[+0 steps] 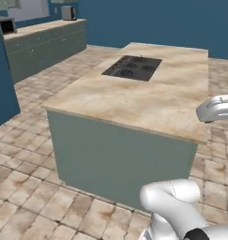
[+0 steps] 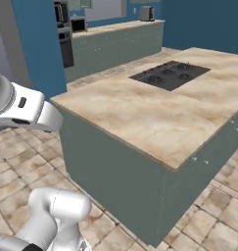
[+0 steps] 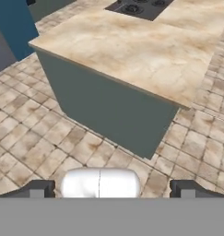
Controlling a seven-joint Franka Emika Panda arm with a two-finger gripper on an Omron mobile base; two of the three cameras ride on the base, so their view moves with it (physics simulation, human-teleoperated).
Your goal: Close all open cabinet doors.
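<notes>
Looking down from the hand view, the gripper [image 3: 111, 189] is being seen with its two dark finger tips [image 3: 37, 189] spread wide apart, and nothing is being held or touched between them. A large kitchen island [image 1: 120, 159] with a beige stone top and plain grey-green sides is standing on the tiled floor [image 1: 21, 197] just ahead, and a dark cooktop [image 1: 133, 67] is lying flush in its top. Far behind, a long counter [image 2: 115, 44] is running along the blue wall [image 2: 203, 19]; its grey-green fronts are too small to be read, so the cabinet doors cannot be told apart there, nor whether any is open. A silver toaster [image 2: 147, 13] is standing on that counter.
</notes>
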